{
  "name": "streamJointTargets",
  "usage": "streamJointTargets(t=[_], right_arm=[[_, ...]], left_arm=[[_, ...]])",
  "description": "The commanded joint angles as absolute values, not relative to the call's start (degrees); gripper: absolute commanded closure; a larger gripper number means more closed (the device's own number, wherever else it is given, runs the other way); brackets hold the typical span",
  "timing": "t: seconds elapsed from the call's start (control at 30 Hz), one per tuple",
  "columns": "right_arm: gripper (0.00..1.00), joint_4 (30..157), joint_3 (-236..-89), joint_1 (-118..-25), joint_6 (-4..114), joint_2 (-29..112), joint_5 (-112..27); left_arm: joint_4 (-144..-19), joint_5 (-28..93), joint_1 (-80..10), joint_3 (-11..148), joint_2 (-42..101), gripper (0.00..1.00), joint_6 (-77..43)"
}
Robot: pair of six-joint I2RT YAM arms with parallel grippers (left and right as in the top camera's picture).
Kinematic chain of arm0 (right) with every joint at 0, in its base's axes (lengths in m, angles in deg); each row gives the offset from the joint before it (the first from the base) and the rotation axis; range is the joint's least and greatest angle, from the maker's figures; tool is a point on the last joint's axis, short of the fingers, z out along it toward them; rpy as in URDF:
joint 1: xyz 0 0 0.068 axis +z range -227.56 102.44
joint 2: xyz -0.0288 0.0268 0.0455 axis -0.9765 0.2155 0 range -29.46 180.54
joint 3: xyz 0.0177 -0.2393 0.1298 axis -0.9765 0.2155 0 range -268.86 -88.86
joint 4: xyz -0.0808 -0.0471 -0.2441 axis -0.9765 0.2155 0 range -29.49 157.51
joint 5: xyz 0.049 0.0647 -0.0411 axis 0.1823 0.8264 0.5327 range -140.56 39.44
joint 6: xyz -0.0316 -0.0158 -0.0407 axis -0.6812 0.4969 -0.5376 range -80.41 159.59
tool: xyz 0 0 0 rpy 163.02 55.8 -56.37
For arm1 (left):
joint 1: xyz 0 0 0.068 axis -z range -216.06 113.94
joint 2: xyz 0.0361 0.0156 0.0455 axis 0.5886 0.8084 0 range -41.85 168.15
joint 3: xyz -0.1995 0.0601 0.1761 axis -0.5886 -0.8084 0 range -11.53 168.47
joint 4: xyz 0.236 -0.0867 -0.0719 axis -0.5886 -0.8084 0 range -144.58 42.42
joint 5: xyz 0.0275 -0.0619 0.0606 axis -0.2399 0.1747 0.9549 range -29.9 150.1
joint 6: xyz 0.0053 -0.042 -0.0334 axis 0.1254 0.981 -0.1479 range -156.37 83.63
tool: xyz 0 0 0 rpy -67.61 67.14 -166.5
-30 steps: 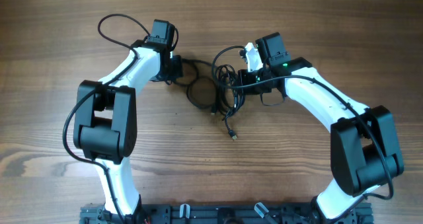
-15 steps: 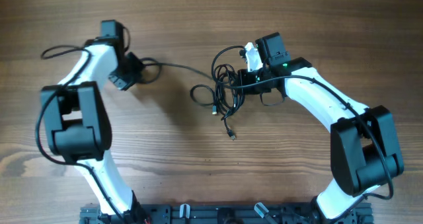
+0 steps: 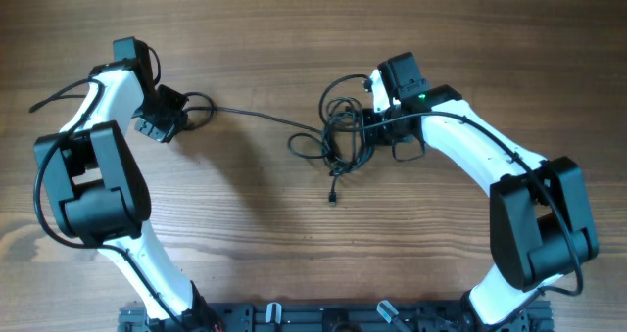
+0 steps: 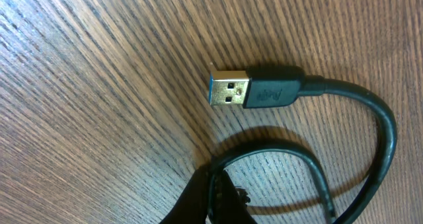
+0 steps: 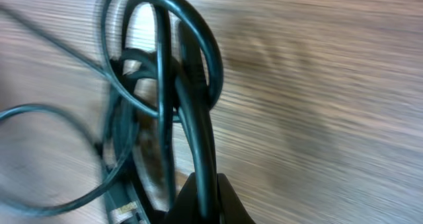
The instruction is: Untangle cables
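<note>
A tangle of thin black cables [image 3: 341, 134] lies at the table's middle, with one plug end [image 3: 333, 199] trailing toward the front. One cable [image 3: 253, 113] runs out taut to the left. My left gripper [image 3: 168, 117] is shut on that cable near its end; the left wrist view shows its loop [image 4: 370, 151] and silver USB plug [image 4: 231, 92] just past the jaws [image 4: 215, 191]. My right gripper [image 3: 367, 126] is shut on a strand of the tangle, seen in the right wrist view [image 5: 201, 164] between the jaws [image 5: 205, 197].
The wooden table [image 3: 245, 234] surrounds the cables. Thick black arm wires [image 3: 59, 97] loop near the left arm and beside the right wrist [image 3: 407, 151]. The arm bases stand along the front edge [image 3: 323, 317].
My left gripper has pulled its cable far to the left, drawing one strand out of the tangle. The tangle shifted slightly; the right gripper moved slightly to the right.
</note>
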State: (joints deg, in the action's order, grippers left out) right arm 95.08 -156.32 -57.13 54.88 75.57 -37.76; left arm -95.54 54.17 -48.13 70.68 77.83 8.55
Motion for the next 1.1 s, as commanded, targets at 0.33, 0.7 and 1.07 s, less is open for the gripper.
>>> streamJointTargets(t=[0.33,0.7,1.07], right_arm=[[0.88,105.39,-155.58,-72.37,56.48,76.1,-54.09],[0.91,104.41,-155.58,-83.12,57.79,76.1,-54.81],[0.95,98.03,-155.58,-92.76,62.25,76.1,-62.39]], left_arm=[[-95.85,61.4,-49.64,68.93,80.19,0.96,10.59],[-94.98,60.99,-47.78,68.93,80.19,0.96,10.56],[-94.98,60.2,-47.78,68.93,80.19,0.96,10.56]])
